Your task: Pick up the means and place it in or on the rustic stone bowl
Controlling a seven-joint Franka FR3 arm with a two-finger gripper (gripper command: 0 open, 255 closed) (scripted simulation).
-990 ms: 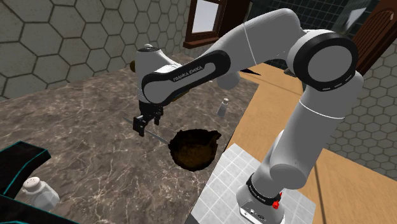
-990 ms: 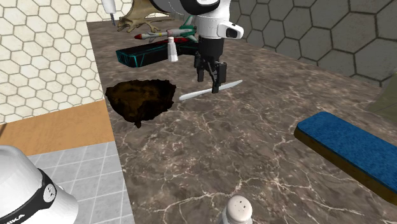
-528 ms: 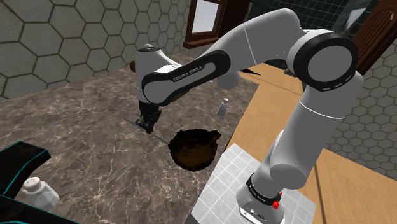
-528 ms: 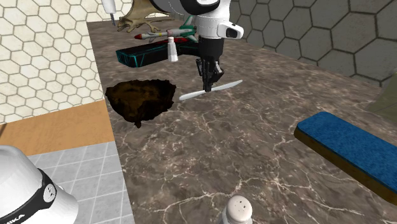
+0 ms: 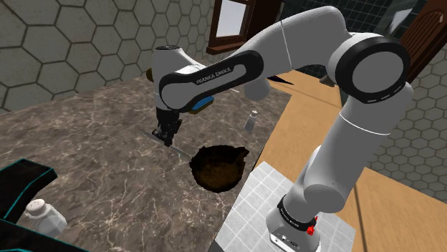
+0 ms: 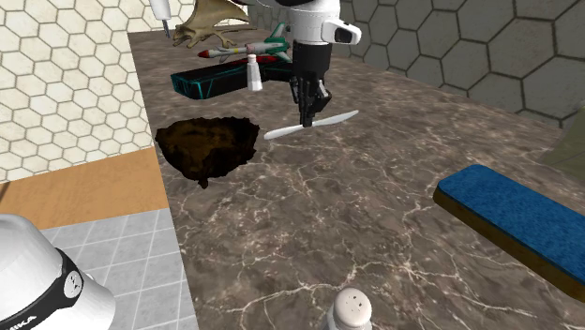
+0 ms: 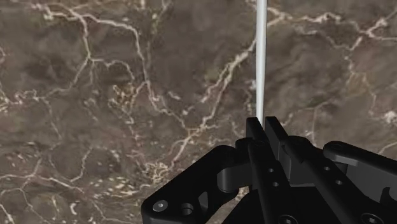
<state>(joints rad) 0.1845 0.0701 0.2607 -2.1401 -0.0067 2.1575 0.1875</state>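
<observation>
The white slender utensil (image 6: pixel 330 120) is a thin, flat strip, and it sits clamped between the closed fingers of the black gripper (image 6: pixel 307 119), which grasp it near its middle so that both ends stick out sideways. In the wrist view the utensil (image 7: pixel 259 57) runs straight out from between the pinched fingertips of the gripper (image 7: pixel 261 125), with veined brown stone behind it. From the shoulder view the gripper (image 5: pixel 166 137) points down at the dark marble countertop (image 5: pixel 93 157), and one end of the utensil (image 5: pixel 183 153) slants toward the bowl. Whether the strip is clear of the stone or just grazing it I cannot tell. The rough dark brown bowl (image 6: pixel 206 150) stands near the utensil on the second exterior view's left, apart from it (its rim is ragged and its inside is almost black); in the shoulder view the bowl (image 5: pixel 220 169) sits close to the counter's edge, between the gripper and the stand (image 5: pixel 301 223). Beyond the gripper in the second exterior view stands a small white shaker (image 6: pixel 254 73) in front of a black tray with teal edges (image 6: pixel 220 82). A blue slab (image 6: pixel 511 225) lies well apart at that view's right, and a second white shaker (image 6: pixel 352 309) stands at its bottom edge.
</observation>
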